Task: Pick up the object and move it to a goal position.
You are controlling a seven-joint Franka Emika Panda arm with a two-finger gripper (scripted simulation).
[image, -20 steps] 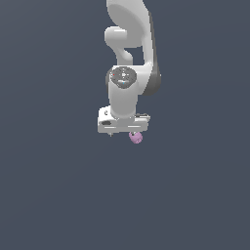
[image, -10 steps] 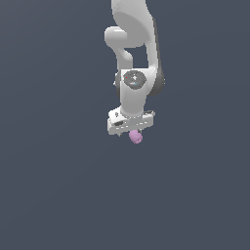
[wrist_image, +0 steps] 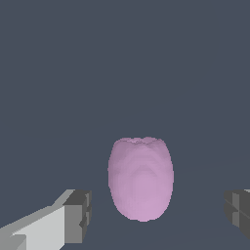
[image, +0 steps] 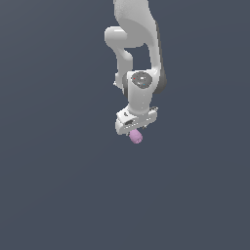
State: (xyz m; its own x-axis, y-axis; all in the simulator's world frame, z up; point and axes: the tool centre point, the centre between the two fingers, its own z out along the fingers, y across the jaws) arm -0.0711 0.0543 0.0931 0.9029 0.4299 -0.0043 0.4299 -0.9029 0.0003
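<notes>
The white Panda arm (image: 134,44) reaches down from the top of the exterior view, its wrist bent so that the gripper (image: 135,131) points downward over a plain slate-grey surface (image: 58,185). Directly under the gripper's white body sits the object (image: 135,137), a small pink-lilac rounded lump, far smaller than the hand above it. From this view the lump appears tucked right against the underside of the gripper, and the fingers themselves are too small to make out.

The wrist view is clearer about the opening. The gripper (wrist_image: 158,215) stands wide: one grey pad on its white finger (wrist_image: 78,215) sits to one side of the lump and the other grey pad (wrist_image: 239,212) sits at the far edge of the picture, with bare grey surface visible between each pad and the object (wrist_image: 140,178). Neither pad touches the lump; the nearer one is just beside it with a narrow gap, the other well apart. The lump is egg-shaped, with a puckered end and faint curved ridges across its face. It lies between the two fingers, closer to the white-backed one. Whether it rests on the grey surface cannot be told, since no shadow or contact line shows.
</notes>
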